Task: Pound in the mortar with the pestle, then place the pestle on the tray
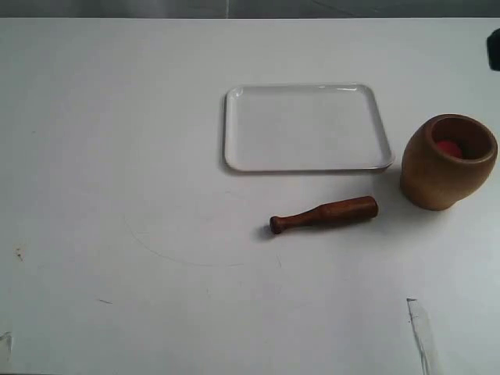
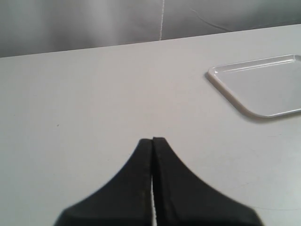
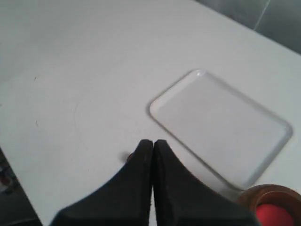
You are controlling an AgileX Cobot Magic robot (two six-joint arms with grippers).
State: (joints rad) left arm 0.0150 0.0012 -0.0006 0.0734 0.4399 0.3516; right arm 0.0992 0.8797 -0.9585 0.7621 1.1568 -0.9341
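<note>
The dark reddish-brown pestle (image 1: 324, 214) lies flat on the white table, knob end pointing left, thick end toward the mortar. The light-brown wooden mortar (image 1: 448, 162) stands upright at the right with something red inside; its rim (image 3: 273, 203) shows at the corner of the right wrist view. The white tray (image 1: 306, 127) lies just behind the pestle, with nothing on it, and is also seen in both wrist views (image 2: 265, 85) (image 3: 221, 125). My left gripper (image 2: 153, 139) is shut, holding nothing. My right gripper (image 3: 153, 141) is shut above the table; its fingers hide nearly all of the pestle.
A dark object (image 1: 494, 48) pokes in at the right edge of the exterior view. A strip of torn tape or scuff (image 1: 418, 328) marks the table at the front right. Faint scratches (image 1: 180, 250) curve across the table's middle.
</note>
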